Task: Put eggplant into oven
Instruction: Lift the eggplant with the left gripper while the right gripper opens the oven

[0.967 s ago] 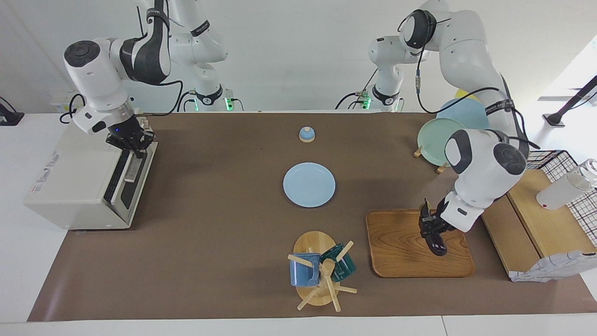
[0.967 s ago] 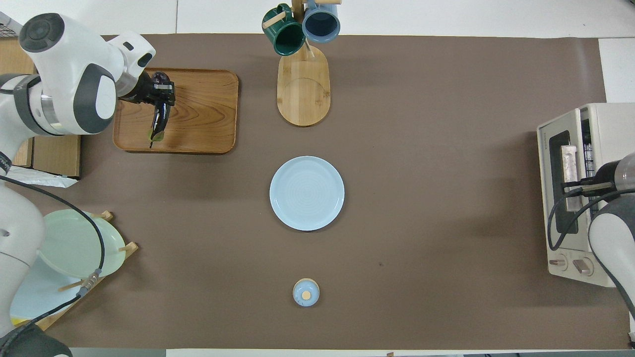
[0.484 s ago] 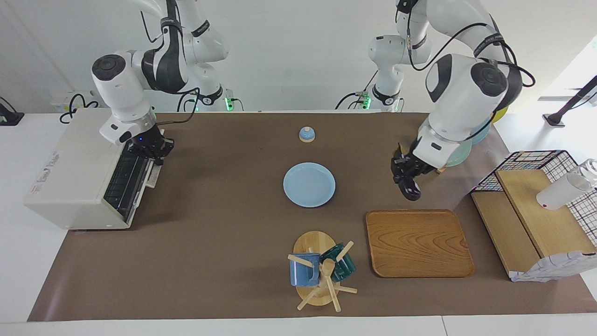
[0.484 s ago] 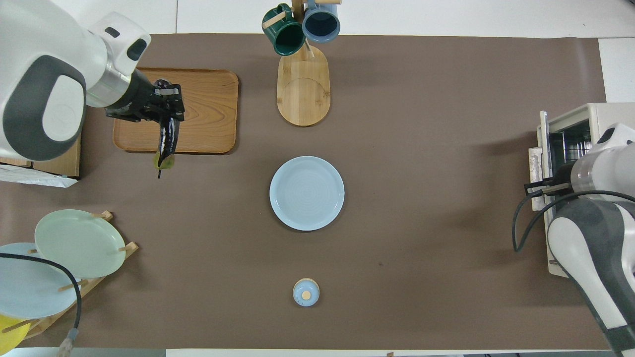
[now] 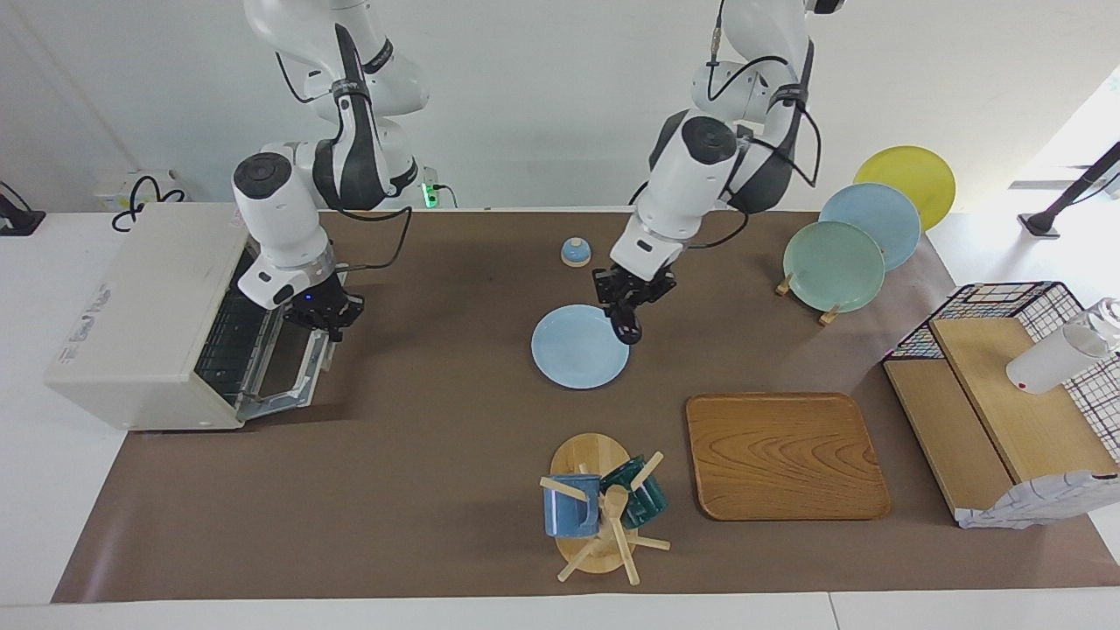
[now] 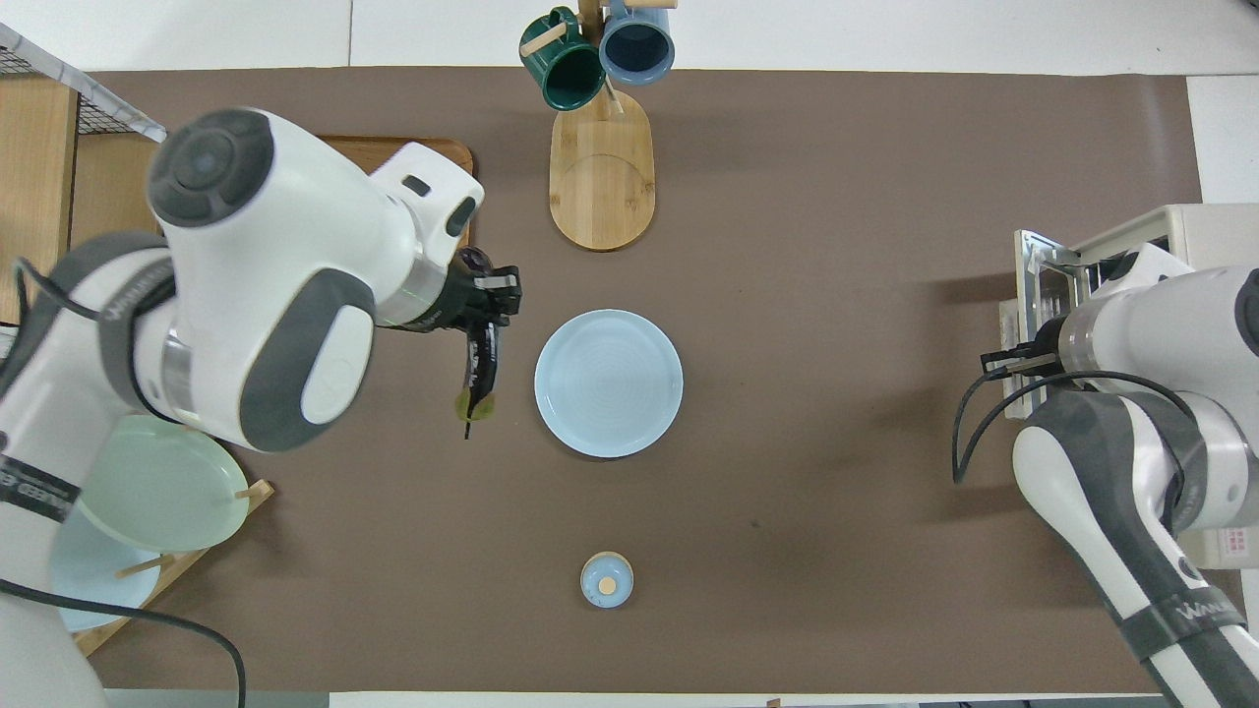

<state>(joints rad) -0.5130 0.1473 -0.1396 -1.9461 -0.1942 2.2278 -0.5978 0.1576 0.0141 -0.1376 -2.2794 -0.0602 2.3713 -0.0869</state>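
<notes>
Eggplant (image 5: 626,325) is clamped in my left gripper (image 5: 623,304), held roughly level in the air over the brown mat (image 5: 437,455), just at the edge of the light blue plate (image 5: 580,346) on the side toward the left arm's end; green stem tip shows in the overhead view (image 6: 476,403). My right gripper (image 5: 325,313) is shut on nothing, its fingers at the handle at the top edge of the oven's door (image 5: 293,372), door tilted partway down, wire rack visible inside. Oven (image 5: 144,315) sits at the right arm's end of the table, partly off the mat on the white tabletop (image 5: 35,490). Wooden tray (image 5: 783,455) lies toward the left arm's end, farther from me than the plate. Mug tree (image 5: 604,516) with a blue and a green mug stands beside the tray. Small blue bell (image 5: 575,252) sits nearer to me than the plate. Plate rack (image 5: 844,249) with green, blue and yellow plates stands at the left arm's end, white wall above it.
</notes>
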